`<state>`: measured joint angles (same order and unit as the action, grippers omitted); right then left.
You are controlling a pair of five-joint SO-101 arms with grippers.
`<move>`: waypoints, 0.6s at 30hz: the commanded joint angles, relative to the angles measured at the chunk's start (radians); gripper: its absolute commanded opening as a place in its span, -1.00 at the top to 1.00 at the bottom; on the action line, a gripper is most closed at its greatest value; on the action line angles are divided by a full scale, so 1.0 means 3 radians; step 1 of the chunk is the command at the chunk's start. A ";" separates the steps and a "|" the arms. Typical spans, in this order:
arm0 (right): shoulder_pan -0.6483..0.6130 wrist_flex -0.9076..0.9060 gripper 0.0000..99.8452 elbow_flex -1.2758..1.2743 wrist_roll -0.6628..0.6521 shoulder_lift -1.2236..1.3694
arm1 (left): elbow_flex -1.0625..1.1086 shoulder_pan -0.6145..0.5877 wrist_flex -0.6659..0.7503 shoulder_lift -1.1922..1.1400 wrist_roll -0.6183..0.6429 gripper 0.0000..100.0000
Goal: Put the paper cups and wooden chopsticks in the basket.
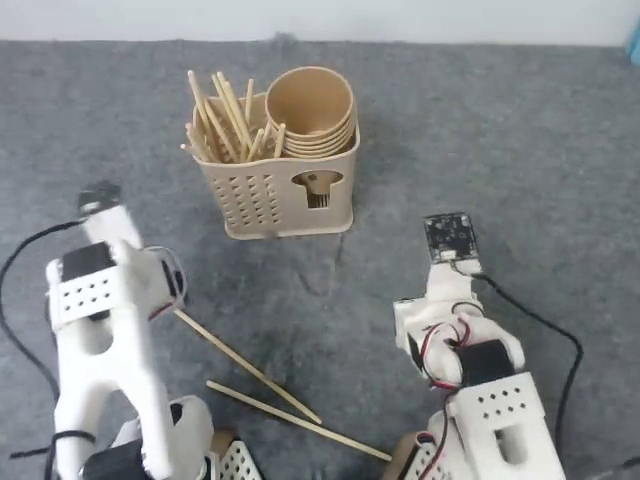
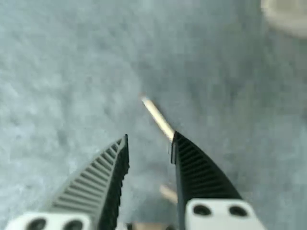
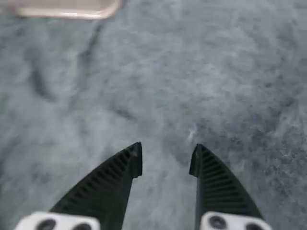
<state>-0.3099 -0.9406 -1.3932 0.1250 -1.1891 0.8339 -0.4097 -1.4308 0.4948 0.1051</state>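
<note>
Closest in, a loose wooden chopstick [image 1: 300, 421] lies on the grey carpet [image 1: 520, 150] between the arms, with a second chopstick [image 1: 250, 368] just beyond it. The left gripper [image 2: 150, 139] is spread open right over that second one, which passes behind one finger. The right gripper [image 3: 168, 147] is spread too, above bare carpet. Farther back, the basket [image 1: 270, 195] holds stacked paper cups [image 1: 310, 105] plus a bunch of chopsticks [image 1: 225, 115].

Grey carpet [image 1: 520, 150]; pale wall [image 1: 400, 20] behind.
</note>
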 commanded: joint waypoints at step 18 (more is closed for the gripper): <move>0.0151 0.0222 0.64 -0.0072 -0.0297 -0.0049 | 0.0396 0.0660 0.0982 -0.0783 0.0762 0.73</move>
<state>-0.2746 -0.8669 -1.4653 0.0499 -1.1907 1.0226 -0.2194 -1.1515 0.3767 0.3061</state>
